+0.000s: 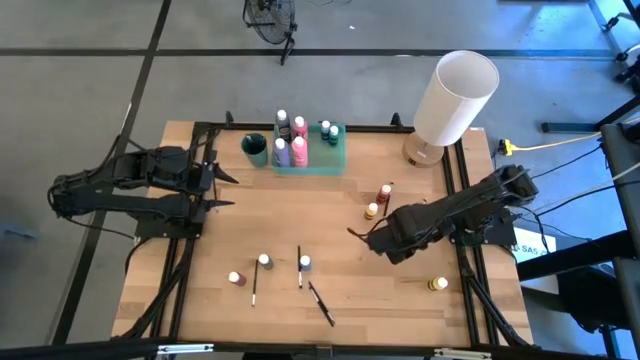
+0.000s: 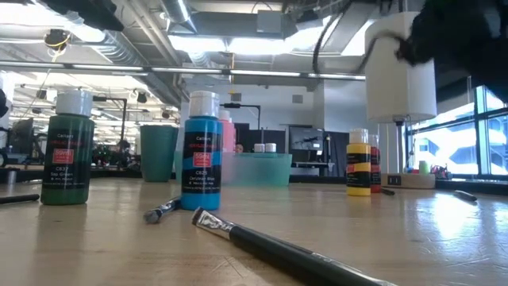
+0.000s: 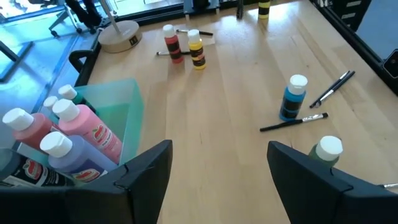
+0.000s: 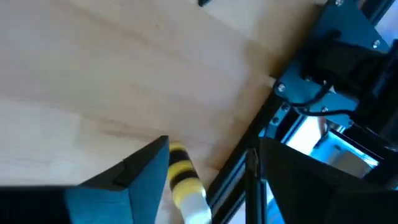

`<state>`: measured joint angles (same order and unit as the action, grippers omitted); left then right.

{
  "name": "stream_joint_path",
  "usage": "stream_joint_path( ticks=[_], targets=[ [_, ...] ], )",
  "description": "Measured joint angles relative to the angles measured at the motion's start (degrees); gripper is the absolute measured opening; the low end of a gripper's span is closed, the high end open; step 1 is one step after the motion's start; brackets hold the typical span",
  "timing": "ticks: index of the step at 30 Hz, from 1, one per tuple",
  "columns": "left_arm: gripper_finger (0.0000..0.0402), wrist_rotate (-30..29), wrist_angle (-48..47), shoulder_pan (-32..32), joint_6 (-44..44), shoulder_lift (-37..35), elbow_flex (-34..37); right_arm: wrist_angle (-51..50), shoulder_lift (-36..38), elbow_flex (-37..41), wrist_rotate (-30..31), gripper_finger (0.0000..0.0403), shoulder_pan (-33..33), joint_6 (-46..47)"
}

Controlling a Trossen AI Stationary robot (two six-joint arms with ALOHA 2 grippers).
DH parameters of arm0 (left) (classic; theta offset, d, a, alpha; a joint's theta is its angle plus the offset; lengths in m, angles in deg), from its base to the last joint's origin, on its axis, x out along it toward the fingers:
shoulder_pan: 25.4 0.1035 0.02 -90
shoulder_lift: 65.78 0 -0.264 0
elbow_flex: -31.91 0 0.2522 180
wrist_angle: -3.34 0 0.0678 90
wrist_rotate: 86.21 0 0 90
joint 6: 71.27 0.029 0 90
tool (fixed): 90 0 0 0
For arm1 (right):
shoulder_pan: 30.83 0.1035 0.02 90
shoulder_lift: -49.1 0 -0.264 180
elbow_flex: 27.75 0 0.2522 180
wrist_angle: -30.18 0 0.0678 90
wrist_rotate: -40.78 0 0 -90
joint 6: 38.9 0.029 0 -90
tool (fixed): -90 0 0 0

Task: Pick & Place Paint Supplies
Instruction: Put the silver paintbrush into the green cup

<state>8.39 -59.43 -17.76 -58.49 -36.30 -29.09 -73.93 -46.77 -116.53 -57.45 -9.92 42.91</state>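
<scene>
Right pincer (image 1: 362, 236): released. In the right wrist view (image 4: 214, 143) my two fingers stand well apart with a yellow bottle and the table's rail showing between them. I grasp nothing.

Left pincer (image 1: 230, 191): released, and waiting beside the green tray (image 1: 338, 165). Its own view (image 3: 221, 146) shows both fingers spread over empty tabletop.

Governing relation: one yellow bottle (image 1: 438, 284) stands upright, not ahead of my right fingertips but back along my right forearm. It is close to the table's side rail on that arm's side. Its long axis runs straight up from the table. In the wrist view this yellow bottle (image 4: 183, 180) shows just beside one finger, apart from it, with the white cap toward the camera. My right arm is far nearer to it than my left. In my judgement, reaching it calls for drawing the right pincer back and turning the jaws across the bottle's body.

Alternative target: the other upright yellow bottle (image 1: 372, 211) stands just off my right fingertips, with a red bottle (image 1: 385, 192) beyond it toward the white lamp (image 1: 455, 95).

Other supplies: a blue bottle (image 1: 305, 263), a green bottle (image 1: 264, 261) and the paintbrushes (image 1: 320, 303) lie between my two pincers, nearer the front edge.

Limits of view:
- The wrist view cuts off part of the cap of the bottle by the rail.
- The low view shows my right arm only as a dark mass at the top corner, with no fingers visible.
</scene>
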Motion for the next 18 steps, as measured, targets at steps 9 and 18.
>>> stream_joint_path(
  ticks=[9,18],
  targets=[
    [0.026,0.0,-0.3,0.0,0.3,0.0,0.0,0.3,18.1,1.0,13.0,0.0294,0.7,8.1],
    [0.0259,0.0,-1.7,0.0,0.2,0.0,0.0,0.3,38.6,12.1,27.8,0.0298,-1.1,21.8]
  ],
)
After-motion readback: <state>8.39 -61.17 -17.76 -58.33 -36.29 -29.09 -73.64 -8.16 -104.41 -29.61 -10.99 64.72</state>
